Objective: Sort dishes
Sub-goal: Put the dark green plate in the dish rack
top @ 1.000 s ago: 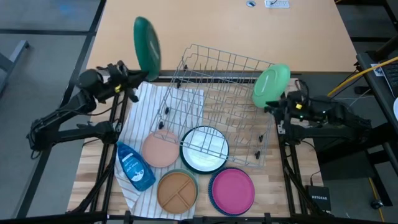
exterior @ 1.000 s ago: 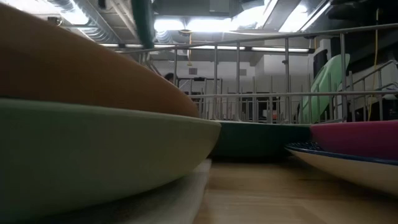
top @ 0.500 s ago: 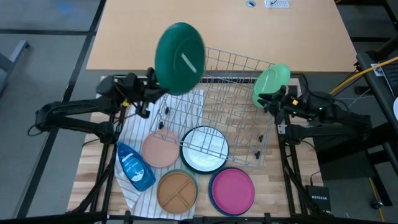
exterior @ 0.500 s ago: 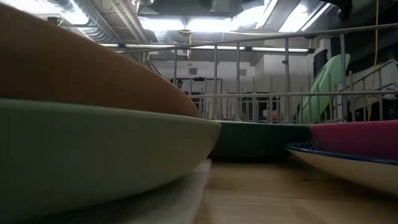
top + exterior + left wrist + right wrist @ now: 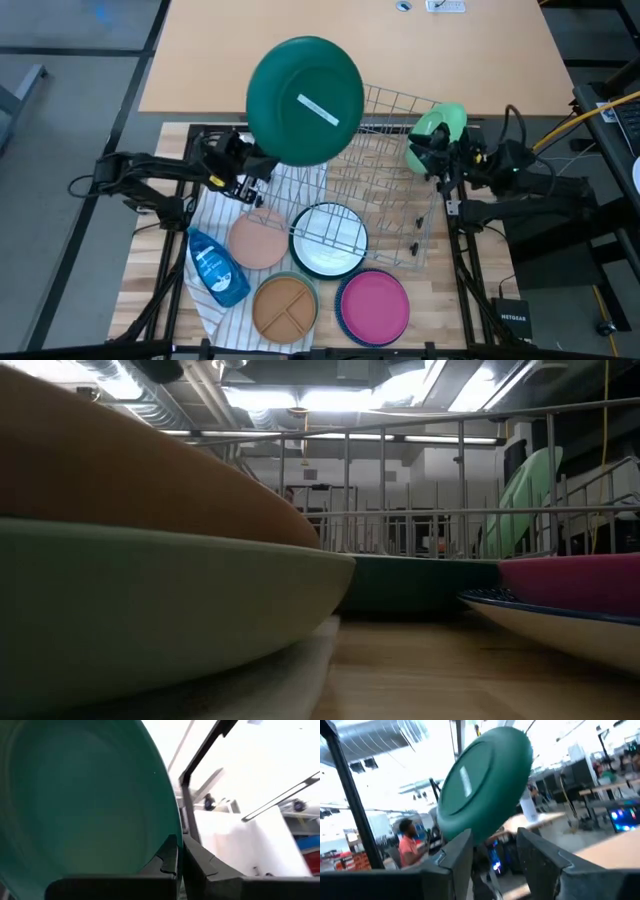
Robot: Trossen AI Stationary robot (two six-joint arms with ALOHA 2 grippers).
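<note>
Left gripper (image 5: 252, 178) clamped shut on rim of dark green plate (image 5: 305, 87), held raised over far left corner of rack (image 5: 375, 170). Right gripper (image 5: 428, 160) at rack's far right, fingers apart, empty, raised well above light green plate (image 5: 440, 128) standing there.

The green plate (image 5: 305, 100) looks like smooth, slightly glossy plastic, as do the pink plate (image 5: 374, 305) and tan plate (image 5: 284, 305). The rack (image 5: 370, 170) is thin grey metal wire. A striped cloth (image 5: 225, 215) lies on the matt wooden surface (image 5: 440, 300).
</note>
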